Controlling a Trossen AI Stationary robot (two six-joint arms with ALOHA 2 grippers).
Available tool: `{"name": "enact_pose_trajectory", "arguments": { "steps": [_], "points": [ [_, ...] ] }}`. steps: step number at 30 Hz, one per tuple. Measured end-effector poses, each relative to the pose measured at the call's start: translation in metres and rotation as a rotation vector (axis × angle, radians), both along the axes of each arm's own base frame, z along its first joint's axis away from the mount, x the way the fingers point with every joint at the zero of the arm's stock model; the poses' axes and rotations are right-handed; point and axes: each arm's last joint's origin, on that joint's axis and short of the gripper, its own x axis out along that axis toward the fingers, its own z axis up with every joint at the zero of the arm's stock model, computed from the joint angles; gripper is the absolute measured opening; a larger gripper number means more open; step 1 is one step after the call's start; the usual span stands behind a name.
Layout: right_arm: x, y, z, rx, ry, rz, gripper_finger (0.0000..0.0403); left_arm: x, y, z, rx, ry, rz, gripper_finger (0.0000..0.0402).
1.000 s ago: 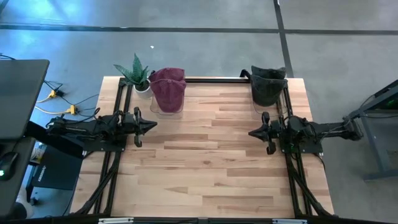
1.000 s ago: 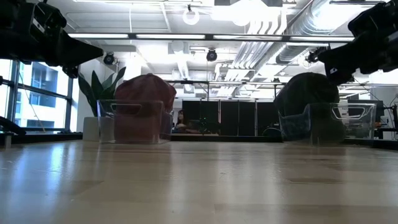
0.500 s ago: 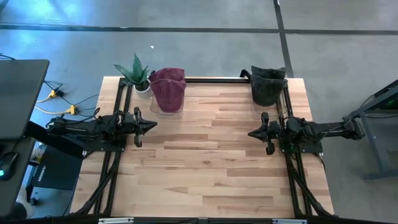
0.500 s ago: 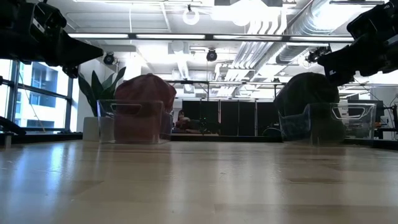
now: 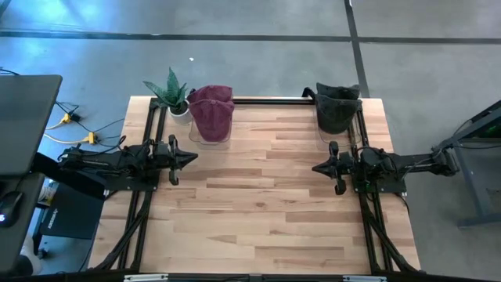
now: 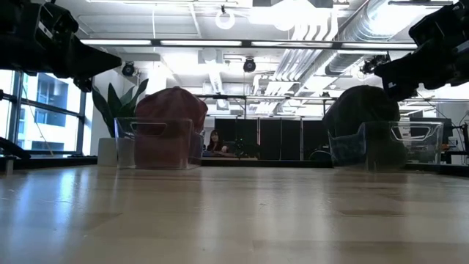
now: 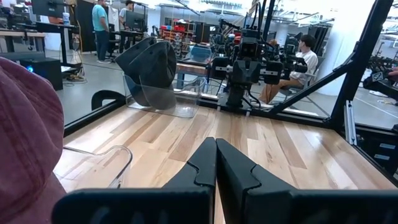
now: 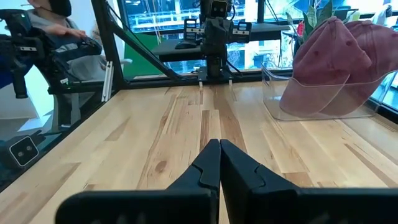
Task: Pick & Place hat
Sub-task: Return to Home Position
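Both tools parked, caps in their bins.
My left tool (image 5: 188,157) and right tool (image 5: 319,167) are pinched fully closed with nothing in them. They hover above the counter (image 5: 266,211) at opposite sides, pointing at each other, arms level and drawn back over their bases. To settle home cleanly I'd move slowly, tips closed, clear of the bins. The red caps (image 5: 211,112) sit in the left bin (image 6: 157,143), the black cap (image 5: 337,108) in the right bin (image 6: 410,143).

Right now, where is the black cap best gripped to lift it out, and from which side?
Probably the domed crown of the black cap, from above: it rises over the rim of the right transparent bin, whose walls block the sides.
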Motion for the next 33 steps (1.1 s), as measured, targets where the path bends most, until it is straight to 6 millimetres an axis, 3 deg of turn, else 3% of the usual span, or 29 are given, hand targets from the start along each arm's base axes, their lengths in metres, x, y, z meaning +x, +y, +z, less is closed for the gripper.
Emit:
{"name": "enact_pose_trajectory", "arguments": {
  "steps": [7,16,33],
  "points": [
    [-0.001,0.000,0.002,0.002,-0.018,0.001,0.0000,0.000,0.000,0.000,0.000,-0.005,0.000,0.0000],
    [-0.007,0.000,0.014,0.009,-0.162,-0.002,0.0000,0.000,0.000,0.000,-0.002,-0.020,0.000,0.0000],
    [-0.006,0.000,0.011,0.007,-0.135,0.001,0.0000,0.000,0.000,0.000,-0.001,-0.015,-0.017,0.0000]
  ]
}}
